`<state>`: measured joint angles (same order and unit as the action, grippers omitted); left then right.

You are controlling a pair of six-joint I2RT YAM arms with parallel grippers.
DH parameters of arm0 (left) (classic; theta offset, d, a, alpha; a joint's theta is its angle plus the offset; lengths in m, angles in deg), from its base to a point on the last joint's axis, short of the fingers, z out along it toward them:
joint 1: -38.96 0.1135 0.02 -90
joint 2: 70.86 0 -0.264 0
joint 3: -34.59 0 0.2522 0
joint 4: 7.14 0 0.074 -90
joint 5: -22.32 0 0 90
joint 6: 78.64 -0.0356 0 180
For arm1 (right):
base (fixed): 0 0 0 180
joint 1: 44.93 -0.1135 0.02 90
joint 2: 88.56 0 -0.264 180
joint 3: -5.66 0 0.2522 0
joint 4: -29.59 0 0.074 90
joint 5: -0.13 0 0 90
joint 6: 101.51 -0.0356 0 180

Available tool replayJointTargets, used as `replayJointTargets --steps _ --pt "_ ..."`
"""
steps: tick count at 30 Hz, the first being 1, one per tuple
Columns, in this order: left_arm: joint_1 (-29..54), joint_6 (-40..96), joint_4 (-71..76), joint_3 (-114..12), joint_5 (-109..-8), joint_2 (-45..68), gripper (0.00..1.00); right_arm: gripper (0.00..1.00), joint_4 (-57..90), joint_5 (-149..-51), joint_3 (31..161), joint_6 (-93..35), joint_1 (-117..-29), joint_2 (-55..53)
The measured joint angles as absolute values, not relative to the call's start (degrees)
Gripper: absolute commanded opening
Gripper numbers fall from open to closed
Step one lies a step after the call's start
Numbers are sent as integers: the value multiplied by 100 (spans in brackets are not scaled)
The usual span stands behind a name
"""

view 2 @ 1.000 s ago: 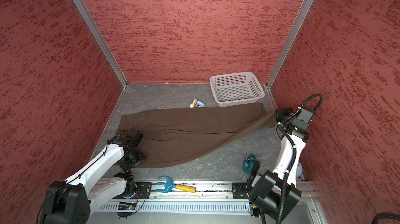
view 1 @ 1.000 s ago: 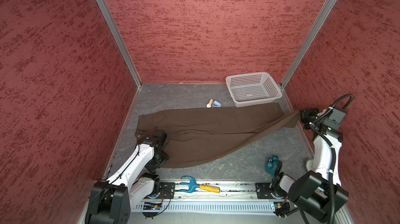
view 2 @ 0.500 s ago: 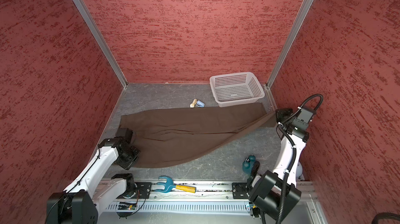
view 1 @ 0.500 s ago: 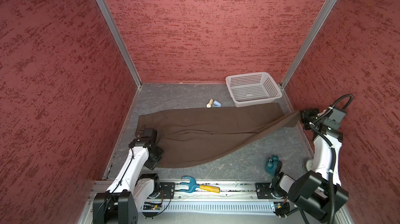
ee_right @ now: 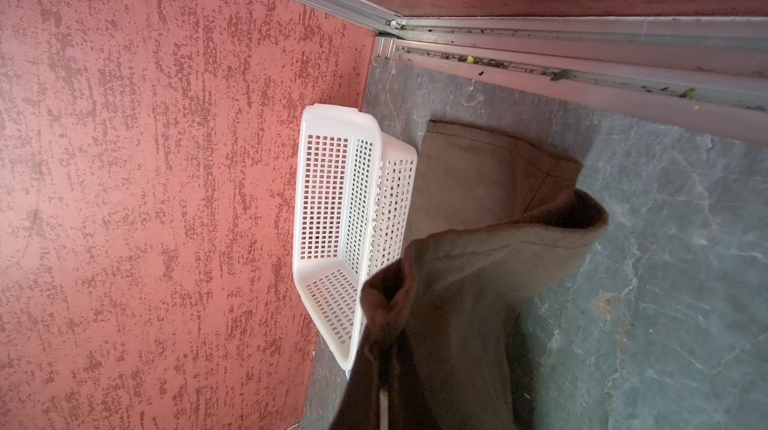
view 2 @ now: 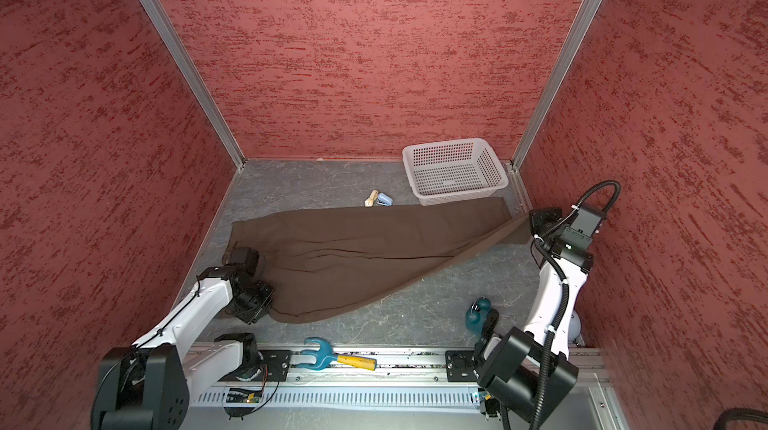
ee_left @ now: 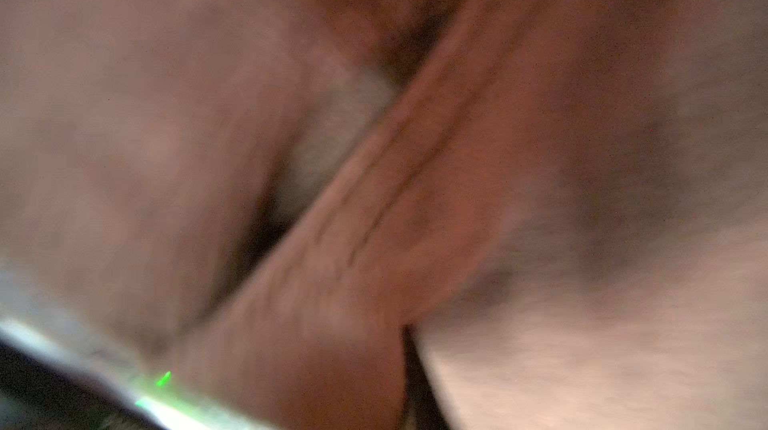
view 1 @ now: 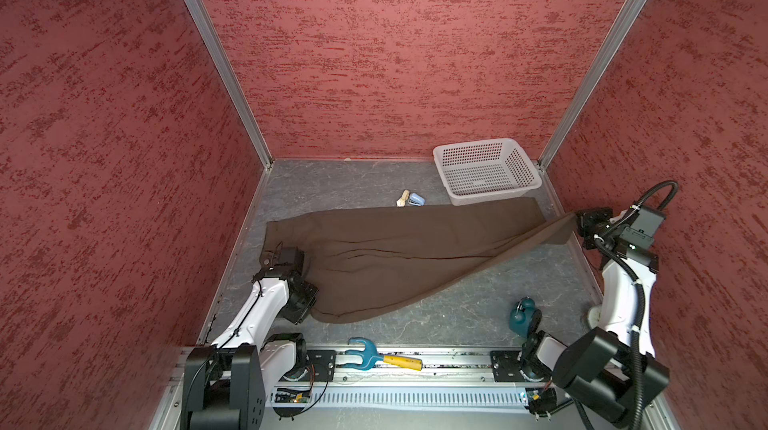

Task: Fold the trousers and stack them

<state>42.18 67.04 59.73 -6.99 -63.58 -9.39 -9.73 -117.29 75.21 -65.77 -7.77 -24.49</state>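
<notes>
Two grippers hold one big pair of dark olive-brown soft cloth trousers (view 1: 395, 249), one at each end. The trousers lie long-ways across the middle of the grey stone-look table floor (view 1: 457, 316), from 9 o'clock to 3 o'clock in both top views.

The left gripper (view 1: 282, 257) is down low near 8 o'clock, at the wide waist end. Its jaws are closed tight. Its own camera sees only blurry brown cloth very close up. So I think it is pinching the waist edge, but the pinch itself is hidden.

The right gripper (view 1: 581, 222) is at 3 o'clock, up off the floor. Its jaws are closed tight on the end of one leg, and the cloth bunches up there. That leg hangs in a slope from the gripper down to the floor. The other leg lies flat, with its end just beside the white plastic basket with little holes (view 1: 486, 170) at 1 o'clock.

Why hold both ends? I think it pulls the cloth straight, so the lifted leg can be laid neatly over the flat one. The folding looks only just begun.

A small tan and blue thing (view 1: 409, 198) sits at 12 o'clock, just beside the far edge of the cloth. It could get bumped.
</notes>
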Motion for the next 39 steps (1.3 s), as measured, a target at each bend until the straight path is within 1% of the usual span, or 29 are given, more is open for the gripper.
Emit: replayJointTargets --steps 4,6,12,17,21,27,39 --pt "4482 6606 6171 -893 -6299 -974 0 0 -978 -11727 7538 -6572 -777 -2447" --pt "4725 6492 6480 -1291 -6277 -1204 0 0 -1017 -11723 7604 -6555 -777 -2447" --pt "5964 5867 7057 -3033 -6170 -1713 0 0 -1113 -11616 7868 -6345 -799 -2449" --pt "6780 5342 7474 -3617 -5899 -1676 0 0 -1450 -11513 8144 -5967 -934 -2528" --pt "7186 5001 7852 -4065 -5751 -1538 0 0 -1703 -11305 8378 -5691 -1087 -2713" --pt "7341 4706 8036 -4672 -5768 -1418 0 0 -1721 -11220 8365 -5584 -1181 -2973" --pt "7372 4704 7835 -4705 -5840 -954 0 0 -1708 -11170 7834 -5595 -1260 -3048"
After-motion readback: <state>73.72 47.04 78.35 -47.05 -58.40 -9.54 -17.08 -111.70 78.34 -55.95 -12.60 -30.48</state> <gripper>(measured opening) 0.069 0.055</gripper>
